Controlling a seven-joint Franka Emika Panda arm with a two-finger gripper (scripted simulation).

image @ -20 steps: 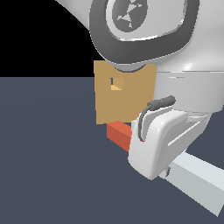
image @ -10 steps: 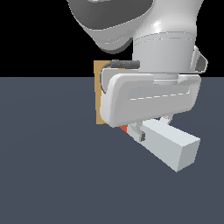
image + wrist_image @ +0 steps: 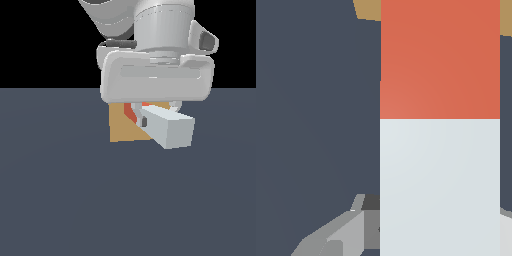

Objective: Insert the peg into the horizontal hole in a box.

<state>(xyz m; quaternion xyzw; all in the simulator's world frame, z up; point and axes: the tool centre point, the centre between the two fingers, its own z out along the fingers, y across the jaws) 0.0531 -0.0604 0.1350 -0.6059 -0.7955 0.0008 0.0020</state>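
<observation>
My gripper (image 3: pixel 150 119) is shut on the peg (image 3: pixel 170 129) and holds it level above the floor. The peg's pale grey-white end points toward the camera; its red-orange end (image 3: pixel 131 113) points at the tan box (image 3: pixel 124 129) and lies close in front of its face. The gripper's white body hides the box's upper part, so the hole is hidden. In the wrist view the peg (image 3: pixel 440 150) fills the middle, its red end reaching to the box (image 3: pixel 368 9); a grey finger (image 3: pixel 351 227) shows beside the pale part.
Dark grey-blue floor (image 3: pixel 60 200) lies all around the box. The robot's large white wrist (image 3: pixel 160 30) rises above the gripper. Nothing else shows.
The gripper has turned and risen with the peg. The peg now sits higher and more end-on, in line with the box face, and the hole seen a second ago is now covered.
</observation>
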